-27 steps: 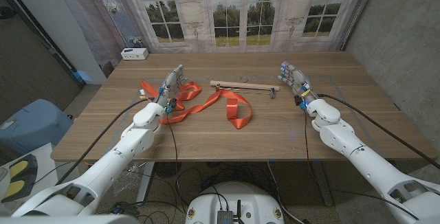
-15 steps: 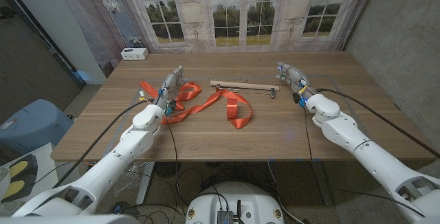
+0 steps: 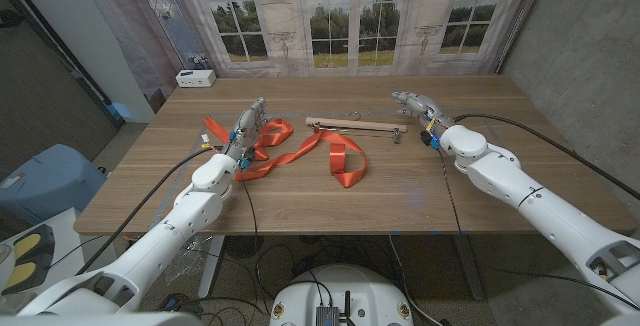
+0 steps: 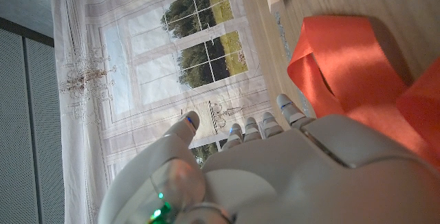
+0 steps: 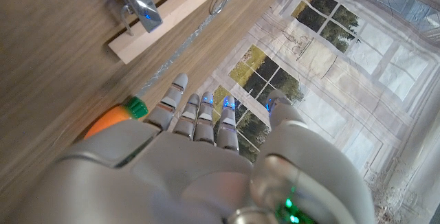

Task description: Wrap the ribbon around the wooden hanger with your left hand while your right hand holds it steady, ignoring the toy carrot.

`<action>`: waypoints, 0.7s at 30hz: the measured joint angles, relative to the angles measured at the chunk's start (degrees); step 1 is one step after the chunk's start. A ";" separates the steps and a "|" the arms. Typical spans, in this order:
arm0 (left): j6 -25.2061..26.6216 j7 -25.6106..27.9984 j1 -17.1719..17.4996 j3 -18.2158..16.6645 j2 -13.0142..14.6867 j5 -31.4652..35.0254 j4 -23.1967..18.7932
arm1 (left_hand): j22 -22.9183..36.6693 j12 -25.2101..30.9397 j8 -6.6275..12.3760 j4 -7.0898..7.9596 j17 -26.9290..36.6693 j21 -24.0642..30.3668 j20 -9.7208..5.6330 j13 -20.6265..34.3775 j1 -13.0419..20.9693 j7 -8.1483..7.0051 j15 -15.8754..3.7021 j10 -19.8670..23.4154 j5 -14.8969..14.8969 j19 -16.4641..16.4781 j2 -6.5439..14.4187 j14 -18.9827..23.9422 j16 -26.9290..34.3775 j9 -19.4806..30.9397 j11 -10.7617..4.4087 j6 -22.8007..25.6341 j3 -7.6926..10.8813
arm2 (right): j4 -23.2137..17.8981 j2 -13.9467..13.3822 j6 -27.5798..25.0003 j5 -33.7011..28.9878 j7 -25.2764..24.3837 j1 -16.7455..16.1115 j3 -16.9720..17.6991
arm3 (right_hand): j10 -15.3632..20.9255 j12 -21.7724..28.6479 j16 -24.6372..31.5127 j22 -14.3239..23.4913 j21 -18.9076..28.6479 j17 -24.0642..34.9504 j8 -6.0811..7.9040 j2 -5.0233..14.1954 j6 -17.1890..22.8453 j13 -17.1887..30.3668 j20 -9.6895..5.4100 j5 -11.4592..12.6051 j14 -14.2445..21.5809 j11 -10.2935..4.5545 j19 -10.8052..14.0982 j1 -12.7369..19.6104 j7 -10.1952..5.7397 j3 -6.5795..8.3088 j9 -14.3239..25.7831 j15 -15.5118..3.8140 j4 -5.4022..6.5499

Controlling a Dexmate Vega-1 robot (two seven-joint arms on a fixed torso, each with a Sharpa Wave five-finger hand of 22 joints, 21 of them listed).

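Reaching for the hanger, nothing held yet

The flat wooden hanger [image 3: 356, 125] lay mid-counter, the orange ribbon [image 3: 338, 156] looped just before it. Your right hand [image 3: 416, 107] hovered spread and empty beside its metal clip; your left hand [image 3: 249, 126] waited spread over the ribbon's end. Next, grip the hanger.

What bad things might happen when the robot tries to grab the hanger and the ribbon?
The right hand is close to the toy carrot, so it might bump it while reaching for the wooden hanger. The ribbon lies looped and twisted, so the left hand might drag it into a tangle.
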 measured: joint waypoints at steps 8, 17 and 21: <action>-0.14 -0.25 -0.27 -0.02 -0.20 -0.12 0.61 | 0.00 0.00 0.00 0.00 0.00 -0.24 0.00 0.00 0.00 0.00 0.00 0.00 0.00 0.00 0.00 0.00 0.00 0.00 0.00 0.00 0.00 | -2.74 -1.34 -6.90 -5.89 -0.27 2.81 -3.18 | 0.68 0.00 0.00 0.00 0.00 0.26 0.13 0.37 0.51 0.00 -0.21 -0.34 0.30 -0.68 0.21 0.39 -0.52 0.46 -0.01 -0.30 -0.02; -0.16 -0.42 -0.38 -0.02 -0.30 -0.22 0.94 | 0.00 0.00 0.00 0.00 0.00 -0.24 0.22 -0.01 0.00 0.00 0.00 0.00 0.00 0.22 0.00 0.00 0.00 -0.01 0.00 0.00 0.00 | -4.16 -1.91 -13.64 -12.71 -0.17 4.65 -5.51 | 1.29 0.00 0.40 -0.01 -0.46 0.26 0.13 0.67 1.41 0.27 -0.83 -0.33 0.95 -1.32 0.83 1.88 -0.79 1.54 -0.01 -1.45 -0.21; -0.18 -0.55 -0.38 -0.02 -0.32 -0.35 0.99 | -0.01 0.00 0.00 0.00 -0.01 -0.45 0.31 -0.01 0.00 0.00 0.00 0.00 0.00 0.31 0.00 0.00 0.00 -0.01 0.00 0.00 0.00 | -5.78 -2.21 -16.18 -15.47 0.20 6.96 -8.77 | 1.48 0.00 0.62 -0.01 -0.46 0.53 0.13 0.60 1.90 0.26 -1.46 -0.33 1.19 -1.73 1.46 2.42 -0.84 2.11 -0.01 -1.85 -0.30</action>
